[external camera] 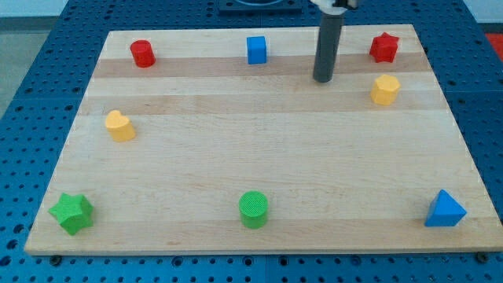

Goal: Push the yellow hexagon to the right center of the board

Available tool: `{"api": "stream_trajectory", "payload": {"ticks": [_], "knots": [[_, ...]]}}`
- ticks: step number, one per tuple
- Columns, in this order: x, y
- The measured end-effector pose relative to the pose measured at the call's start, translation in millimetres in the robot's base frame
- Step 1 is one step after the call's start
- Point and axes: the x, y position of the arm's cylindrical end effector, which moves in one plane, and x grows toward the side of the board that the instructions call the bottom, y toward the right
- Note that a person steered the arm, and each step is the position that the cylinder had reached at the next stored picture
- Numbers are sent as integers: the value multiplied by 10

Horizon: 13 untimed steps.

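Observation:
The yellow hexagon [385,90] stands near the board's upper right, just below the red star [383,47]. My tip [323,79] rests on the board to the hexagon's left and slightly above it, with a clear gap between them. The rod rises straight up out of the view's top. A second yellow block [119,126], its shape unclear, stands at the board's left.
A blue cube [256,49] is left of my tip at the top. A red cylinder [142,53] is top left. A green star [72,213], a green cylinder [253,209] and a blue triangle [445,210] line the bottom. The wooden board [275,157] lies on a blue perforated table.

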Motion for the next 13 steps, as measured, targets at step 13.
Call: {"api": "stream_trajectory", "payload": {"ticks": [13], "knots": [[427,982]]}}
